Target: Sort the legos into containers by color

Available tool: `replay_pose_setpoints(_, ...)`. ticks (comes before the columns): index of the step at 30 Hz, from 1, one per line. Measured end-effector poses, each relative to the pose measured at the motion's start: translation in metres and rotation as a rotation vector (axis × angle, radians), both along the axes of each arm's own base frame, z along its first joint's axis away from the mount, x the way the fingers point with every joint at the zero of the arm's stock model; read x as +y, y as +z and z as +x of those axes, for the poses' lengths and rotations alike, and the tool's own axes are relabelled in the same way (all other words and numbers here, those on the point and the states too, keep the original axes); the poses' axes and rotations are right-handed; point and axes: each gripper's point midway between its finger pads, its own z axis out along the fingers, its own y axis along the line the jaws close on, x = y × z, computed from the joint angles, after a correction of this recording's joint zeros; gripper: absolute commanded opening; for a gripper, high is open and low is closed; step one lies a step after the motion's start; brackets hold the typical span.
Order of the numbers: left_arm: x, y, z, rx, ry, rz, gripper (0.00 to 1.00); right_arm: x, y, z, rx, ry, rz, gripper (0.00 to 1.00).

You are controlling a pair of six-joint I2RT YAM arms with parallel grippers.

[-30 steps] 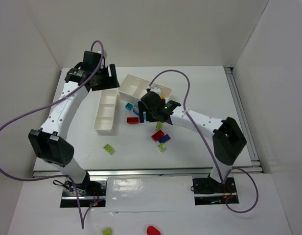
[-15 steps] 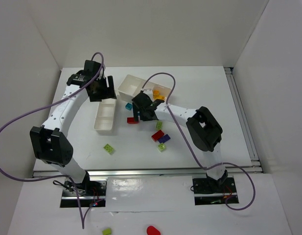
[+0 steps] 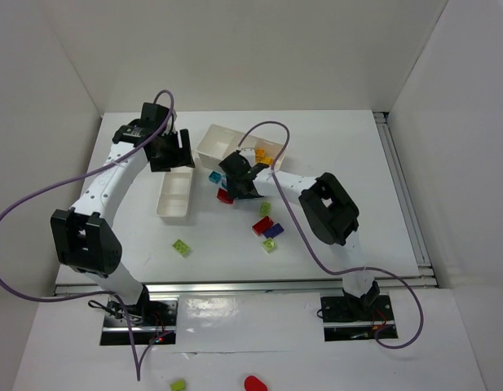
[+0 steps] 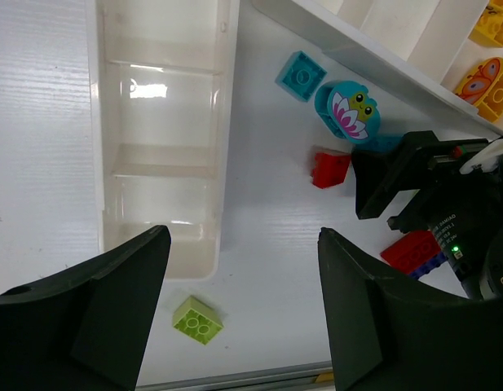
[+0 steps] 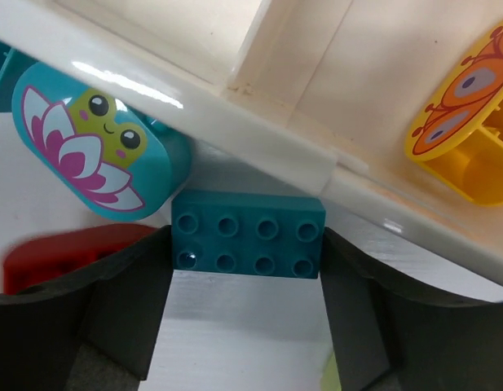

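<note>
Teal brick [image 5: 247,232] sits pinched between our right jaws (the white tray [image 5: 267,147] lies just beyond them). Our left jaws gape released, holding nothing.

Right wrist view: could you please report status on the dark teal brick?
Left gripper open, empty. Right gripper brackets dark teal studded plastic brick, grip unconfirmed. White plastic tray wall close alongside.

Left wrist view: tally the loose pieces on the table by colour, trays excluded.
Cyan/teal: 3 (square cyan brick, lily-print piece, half-hidden teal brick)
Red: 2 (upper red brick, lower red brick)
Lime: 1 (lime brick)
Purple: 1 (purple brick)
Total: 7
</note>
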Motion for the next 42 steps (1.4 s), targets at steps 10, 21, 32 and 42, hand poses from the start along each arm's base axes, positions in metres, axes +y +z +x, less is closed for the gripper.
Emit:
replay_pose_setpoints(10, 0.000, -0.005, -0.001, 0.009, -0.001, 0.002, 0.82, 0.000, 0.003, 0.001, -0.004, -0.005, 0.000, 0.53)
replay_pose_setpoints(21, 0.010, -0.005, 0.001, 0.009, 0.024, 0.002, 0.82, 0.029, 0.136, 0.033, -0.234, 0.046, 0.117, 0.53)
replay_pose_setpoints(32, 0.016, -0.011, -0.002, 0.029, 0.039, -0.004, 0.82, 0.044, 0.165, 0.113, -0.377, -0.005, 0.134, 0.65)
replay_pose_setpoints(42, 0.016, -0.013, -0.002, 0.034, 0.038, -0.010, 0.82, 0.003, 0.123, 0.127, -0.299, -0.051, 0.046, 0.82)
